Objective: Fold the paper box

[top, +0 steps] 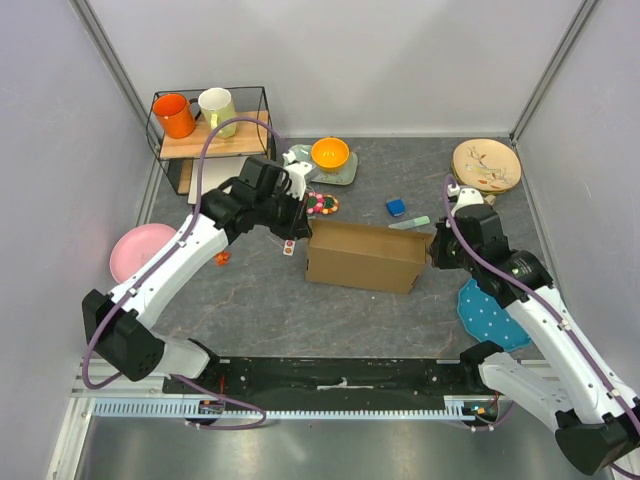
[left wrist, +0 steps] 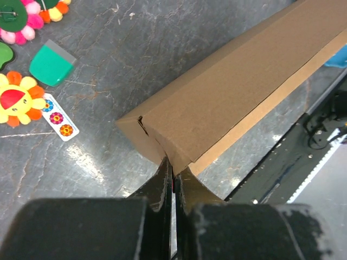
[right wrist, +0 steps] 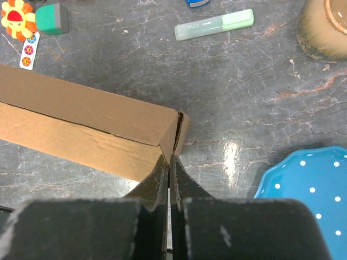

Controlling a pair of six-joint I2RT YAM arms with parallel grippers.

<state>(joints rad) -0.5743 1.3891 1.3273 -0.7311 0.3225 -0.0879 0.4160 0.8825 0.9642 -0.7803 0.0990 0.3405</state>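
The paper box (top: pixel 362 258) is shown near the middle of the table (top: pixel 260 310), already closed into a long, shallow brown carton and caught between the two arms. The left gripper (left wrist: pixel 172 167) is set against its left end with fingers clenched tight together, the tips touching the corner where a short slit shows. The right gripper (right wrist: pixel 169 160) is likewise closed to a sliver at the opposite corner. Whether any cardboard is pinched between either pair cannot be told. The box is judged to be braced end to end so that its side flaps are kept seated and its shape held.

The work is done on a grey, marble-patterned surface, glossy enough for glare to be seen. Clutter is left round the box: a green highlighter (right wrist: pixel 214 24), a flower toy (left wrist: pixel 19 103), a pink plate (top: pixel 140 250), a blue dotted plate (top: pixel 490 315), and a wire rack (top: pixel 185 147) with an orange mug (top: pixel 174 115) and a cream mug (top: pixel 217 108). The cell is enclosed by plain pale walls (top: pixel 350 60).
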